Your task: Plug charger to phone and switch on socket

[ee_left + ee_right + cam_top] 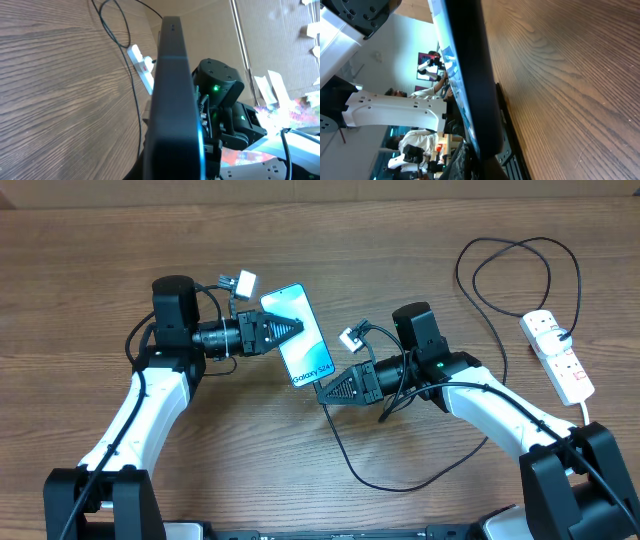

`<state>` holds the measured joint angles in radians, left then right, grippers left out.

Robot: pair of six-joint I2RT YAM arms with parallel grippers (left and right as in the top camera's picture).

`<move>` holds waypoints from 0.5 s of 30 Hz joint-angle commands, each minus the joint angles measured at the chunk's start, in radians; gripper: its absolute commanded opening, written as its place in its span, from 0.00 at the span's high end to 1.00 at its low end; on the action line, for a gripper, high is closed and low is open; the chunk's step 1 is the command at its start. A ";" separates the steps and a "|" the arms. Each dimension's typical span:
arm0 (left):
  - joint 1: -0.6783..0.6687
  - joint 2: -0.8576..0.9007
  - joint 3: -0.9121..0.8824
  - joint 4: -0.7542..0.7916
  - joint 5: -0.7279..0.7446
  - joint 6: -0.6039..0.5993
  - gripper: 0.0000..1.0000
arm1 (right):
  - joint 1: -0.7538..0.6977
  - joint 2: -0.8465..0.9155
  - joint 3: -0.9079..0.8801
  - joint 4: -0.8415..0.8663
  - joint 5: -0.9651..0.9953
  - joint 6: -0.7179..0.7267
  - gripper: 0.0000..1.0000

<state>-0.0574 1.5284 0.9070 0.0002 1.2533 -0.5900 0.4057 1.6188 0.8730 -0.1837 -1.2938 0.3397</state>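
Note:
The phone (312, 352), blue-teal screen up, is lifted at the table's middle. My left gripper (296, 329) is shut on its upper left edge. In the left wrist view the phone (172, 100) shows edge-on as a dark slab. My right gripper (322, 390) sits at the phone's bottom edge, shut on the connector end of the charger (345, 455), whose thin black cable trails down and loops right. The connector tip itself is hidden. In the right wrist view the phone (470, 75) fills the middle, edge-on. The socket (557, 355), a white strip, lies at the far right.
The black cable makes a wide loop (510, 270) at the back right and runs into the socket (142, 65). The socket's white cord (585, 410) leads off toward the right arm's base. Both arm bases stand at the near edge.

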 commanded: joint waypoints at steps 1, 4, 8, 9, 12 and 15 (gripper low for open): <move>-0.082 -0.003 -0.016 -0.026 0.171 0.037 0.96 | -0.013 -0.018 0.034 0.052 0.047 0.009 0.96; -0.090 -0.003 -0.016 -0.027 0.193 0.036 0.96 | -0.013 -0.018 0.039 0.052 0.048 0.009 0.96; -0.100 -0.003 -0.016 -0.033 0.211 0.037 0.96 | -0.013 -0.018 0.039 0.055 0.059 0.009 0.96; -0.101 -0.003 -0.016 -0.035 0.212 0.037 0.96 | -0.013 -0.018 0.039 0.056 0.063 0.009 0.96; -0.101 -0.003 -0.016 -0.055 0.215 0.037 0.96 | -0.014 -0.018 0.039 0.056 0.063 0.009 0.96; -0.101 -0.003 -0.016 -0.057 0.222 0.037 0.96 | -0.014 -0.018 0.039 0.056 0.063 0.008 0.96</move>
<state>-0.0914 1.5284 0.9115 -0.0265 1.2839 -0.5575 0.4068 1.6188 0.8730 -0.1692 -1.3102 0.3401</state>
